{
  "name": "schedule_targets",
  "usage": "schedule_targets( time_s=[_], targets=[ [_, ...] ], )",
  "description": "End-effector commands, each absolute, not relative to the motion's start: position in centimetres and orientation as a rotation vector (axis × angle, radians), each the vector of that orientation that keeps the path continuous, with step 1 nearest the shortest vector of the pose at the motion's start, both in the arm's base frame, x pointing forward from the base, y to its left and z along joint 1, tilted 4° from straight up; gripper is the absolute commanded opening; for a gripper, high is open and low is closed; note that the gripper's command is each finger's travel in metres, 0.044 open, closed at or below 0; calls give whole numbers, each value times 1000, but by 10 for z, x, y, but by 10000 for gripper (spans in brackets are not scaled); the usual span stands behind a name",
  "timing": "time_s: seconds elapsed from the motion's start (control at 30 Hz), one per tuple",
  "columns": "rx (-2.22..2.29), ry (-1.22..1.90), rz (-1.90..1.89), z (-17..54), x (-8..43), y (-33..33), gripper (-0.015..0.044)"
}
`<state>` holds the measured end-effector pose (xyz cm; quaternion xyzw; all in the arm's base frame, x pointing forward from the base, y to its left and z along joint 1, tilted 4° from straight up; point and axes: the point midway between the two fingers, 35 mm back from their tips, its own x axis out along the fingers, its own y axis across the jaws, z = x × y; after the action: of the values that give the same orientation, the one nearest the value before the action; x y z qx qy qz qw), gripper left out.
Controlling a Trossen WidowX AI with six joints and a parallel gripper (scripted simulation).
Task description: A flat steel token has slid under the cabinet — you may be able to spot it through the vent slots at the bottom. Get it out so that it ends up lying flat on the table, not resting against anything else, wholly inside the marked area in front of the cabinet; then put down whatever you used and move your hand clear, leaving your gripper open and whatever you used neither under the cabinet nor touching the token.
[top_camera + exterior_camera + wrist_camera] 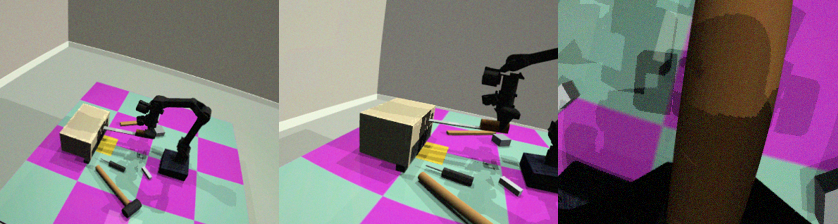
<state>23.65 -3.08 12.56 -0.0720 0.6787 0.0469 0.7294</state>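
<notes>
My gripper point(150, 133) point(505, 126) is shut on the wooden handle point(140, 132) point(490, 125) point(730, 75) of a tool with a long, flat metal blade point(120, 131) point(455, 124). The tool is held above the table, its blade pointing toward the cabinet point(84, 121) point(385, 137). The blade's tip is near the upper part of the vented front; whether they touch I cannot tell. The yellow marked area point(107, 145) point(432, 153) lies in front of the cabinet, with shadow stripes across it. The steel token cannot be made out in any view.
A black-handled thin-pronged tool point(117, 166) point(457, 176) and a mallet point(113, 184) point(451, 197) lie nearer the cameras. A white block point(146, 172) point(510, 186) lies near the arm's base. A wooden stick point(128, 123) point(469, 132) and grey block point(160, 132) point(501, 140) lie beyond the held tool.
</notes>
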Motion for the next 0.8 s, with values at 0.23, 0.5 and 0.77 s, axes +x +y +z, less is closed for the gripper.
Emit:
schedule_targets(
  time_s=[0.23,0.5,0.77],
  targets=[
    [-171,1482,112,116,239,-44,0],
    [-174,1483,114,109,239,-53,0],
    [-176,1483,115,101,239,-62,0]
  ],
)
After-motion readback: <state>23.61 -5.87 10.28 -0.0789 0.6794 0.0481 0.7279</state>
